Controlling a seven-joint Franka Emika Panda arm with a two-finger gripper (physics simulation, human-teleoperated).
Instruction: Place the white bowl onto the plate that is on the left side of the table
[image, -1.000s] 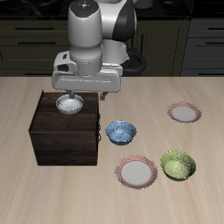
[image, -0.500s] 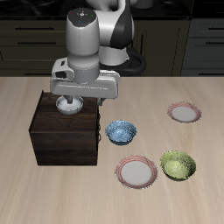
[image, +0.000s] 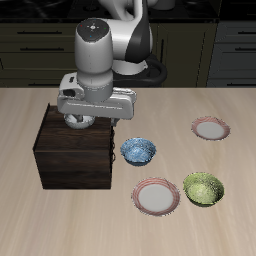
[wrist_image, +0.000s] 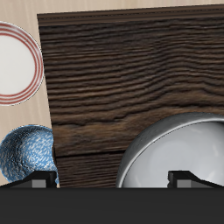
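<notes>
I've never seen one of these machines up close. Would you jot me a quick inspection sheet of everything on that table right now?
Surface: table, light wood grain.
Job's things: white bowl sits on top of the dark wooden box; plate with pink rim lies bare, nearer the front.
Clutter: blue patterned bowl; yellow-green bowl; second pink-rimmed plate farther back.
Claw: claw is right above the white bowl; it is open.
Cables: black one looped behind the arm.
Surroundings: dark cabinets behind.
</notes>
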